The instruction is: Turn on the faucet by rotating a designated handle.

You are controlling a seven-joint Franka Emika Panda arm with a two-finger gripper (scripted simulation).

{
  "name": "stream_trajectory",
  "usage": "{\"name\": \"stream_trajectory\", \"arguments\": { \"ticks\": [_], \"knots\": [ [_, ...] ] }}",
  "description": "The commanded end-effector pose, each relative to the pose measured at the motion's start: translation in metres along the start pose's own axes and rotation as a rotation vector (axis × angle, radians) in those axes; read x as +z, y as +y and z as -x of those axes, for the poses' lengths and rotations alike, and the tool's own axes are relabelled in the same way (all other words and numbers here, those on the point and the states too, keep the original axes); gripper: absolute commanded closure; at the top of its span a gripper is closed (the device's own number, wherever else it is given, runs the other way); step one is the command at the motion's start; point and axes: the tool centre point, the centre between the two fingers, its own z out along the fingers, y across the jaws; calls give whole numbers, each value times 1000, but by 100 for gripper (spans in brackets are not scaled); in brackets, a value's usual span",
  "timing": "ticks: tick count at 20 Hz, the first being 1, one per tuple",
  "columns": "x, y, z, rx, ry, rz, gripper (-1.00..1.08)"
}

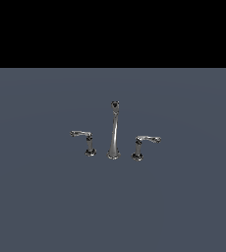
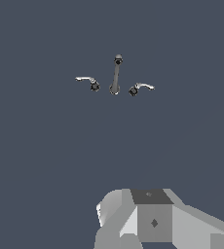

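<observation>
Chrome handle (image 1: 145,145) stands well away from the gripper (image 2: 153,221); approach its lever squarely from the side. Finger spread: cannot tell.

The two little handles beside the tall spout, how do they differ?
The handle stands on the exterior view's right of the spout, its lever pointing rightward. The other handle stands on the left, its lever pointing leftward. Both are short, chrome, on dark round bases.

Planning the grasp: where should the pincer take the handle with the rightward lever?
Grip the handle on its thin horizontal lever, near the free end at the exterior view's right. Probably come from above, jaws straddling the bar: most leverage about its short post, clear of the spout.
</observation>
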Motion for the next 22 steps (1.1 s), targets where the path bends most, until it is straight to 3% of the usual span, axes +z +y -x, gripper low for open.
{"name": "stream_trajectory", "arguments": {
  "ticks": [1, 12, 22],
  "knots": [
    [0, 0, 0, 0, 0, 0, 108],
    [19, -4, -13, 82, -1, -1, 108],
    [71, -11, -49, 301, -3, -5, 108]
  ]
}}
